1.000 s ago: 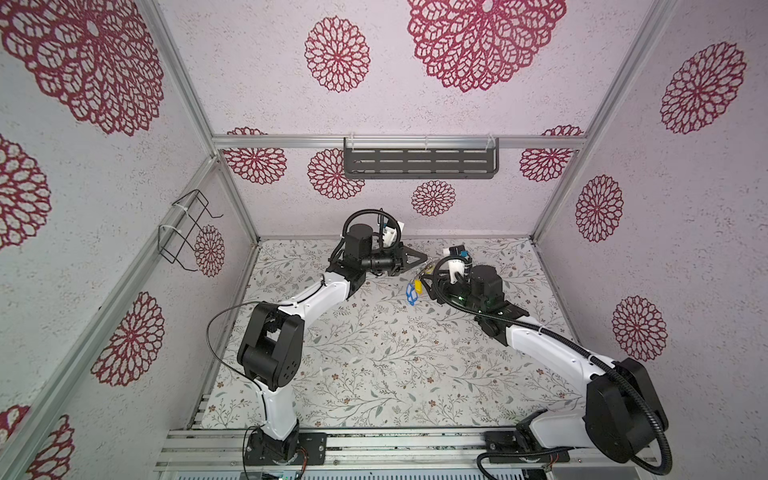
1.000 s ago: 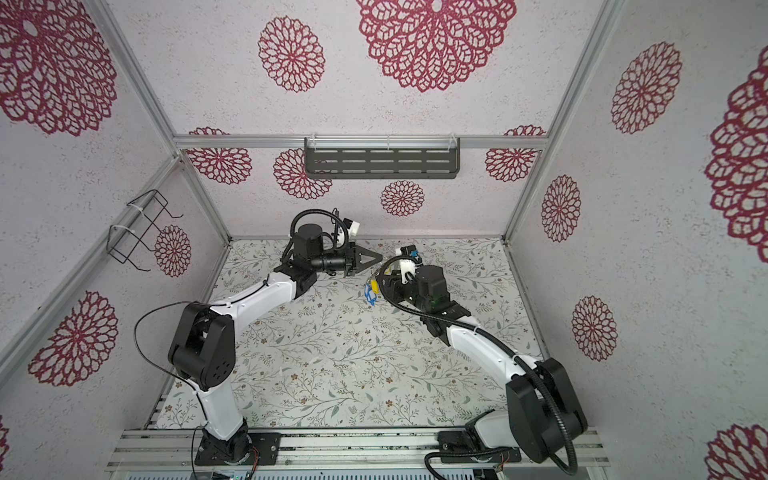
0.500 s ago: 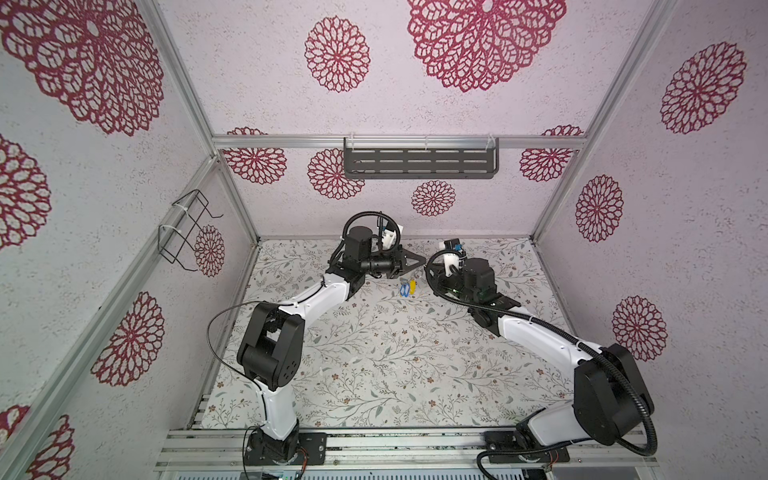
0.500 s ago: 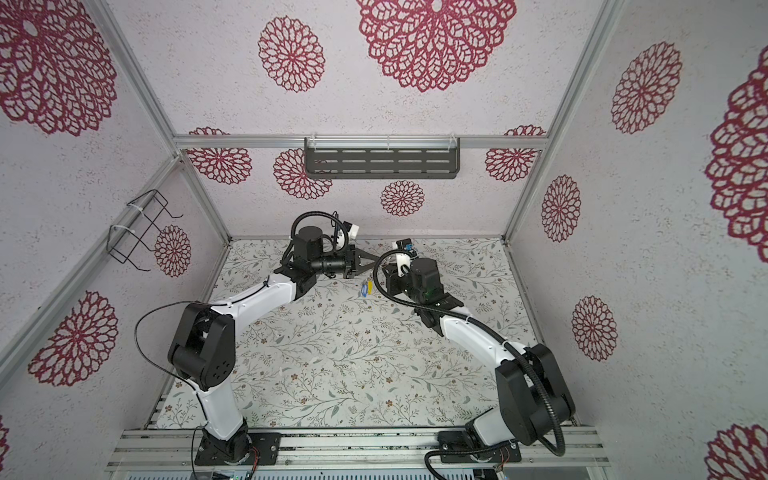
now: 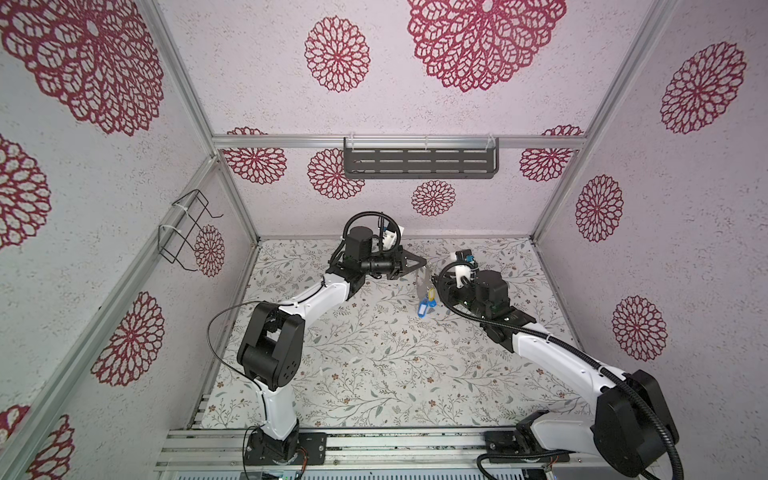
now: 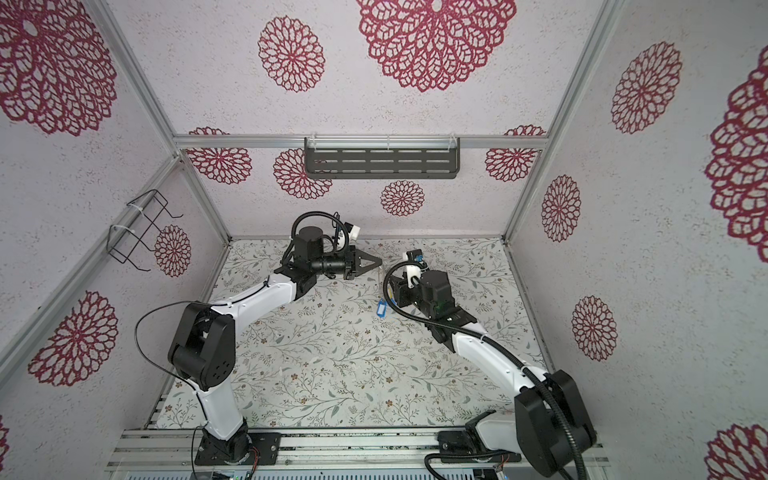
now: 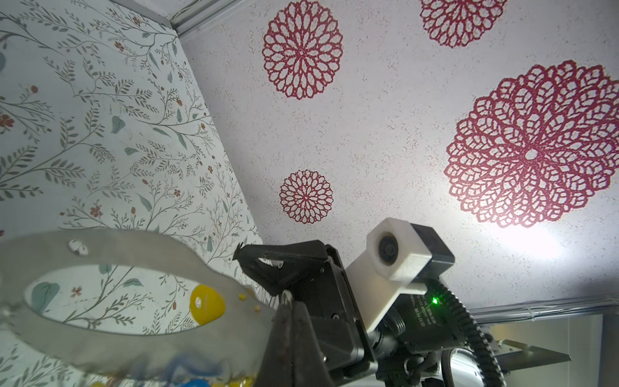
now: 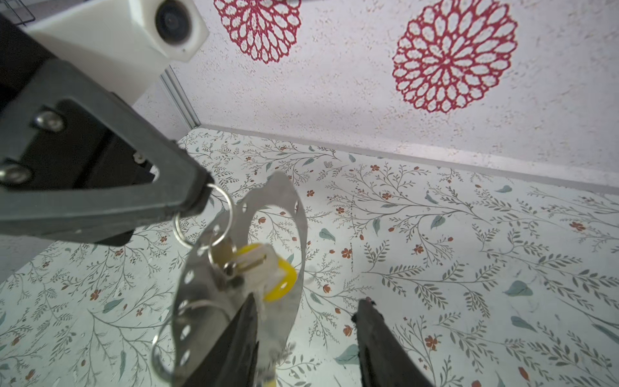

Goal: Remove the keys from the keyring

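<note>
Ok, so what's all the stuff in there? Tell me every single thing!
keyring: one, grey, hanging between the two arms
wire loops: a few, silver, threaded through the keyring's small holes
yellow key tag: at least one, yellow, at the keyring
blue key tag: at least one, blue, dangling lowest
shelf: one, dark grey, back wall
wire rack: one, black, left wall
floor: one, pale with leafy sprigs, underneath
walls: three, whitish with red flower prints, around
left gripper: one, black, shut on one of the wire loops
right gripper: one, black, open beside the keyring
</note>
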`<state>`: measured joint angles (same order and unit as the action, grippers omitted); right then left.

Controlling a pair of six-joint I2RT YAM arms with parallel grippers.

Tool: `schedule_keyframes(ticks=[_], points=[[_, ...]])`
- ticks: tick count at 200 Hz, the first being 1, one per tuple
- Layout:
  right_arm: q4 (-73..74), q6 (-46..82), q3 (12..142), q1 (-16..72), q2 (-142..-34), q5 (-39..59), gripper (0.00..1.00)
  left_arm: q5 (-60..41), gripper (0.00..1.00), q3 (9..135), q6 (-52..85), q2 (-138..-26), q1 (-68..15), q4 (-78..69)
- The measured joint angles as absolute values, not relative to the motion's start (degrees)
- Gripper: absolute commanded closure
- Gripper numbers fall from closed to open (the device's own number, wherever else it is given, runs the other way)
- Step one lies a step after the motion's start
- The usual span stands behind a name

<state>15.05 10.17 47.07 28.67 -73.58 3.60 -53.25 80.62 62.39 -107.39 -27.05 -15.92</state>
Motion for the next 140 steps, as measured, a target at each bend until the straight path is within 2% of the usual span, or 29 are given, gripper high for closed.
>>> schedule_keyframes(ticks=[140], points=[[16.0,10.3,53.1,28.7,-79.7,7.6,0.38,-53.5,1.00,80.6,62.8,-107.4,-27.1,-16.9]])
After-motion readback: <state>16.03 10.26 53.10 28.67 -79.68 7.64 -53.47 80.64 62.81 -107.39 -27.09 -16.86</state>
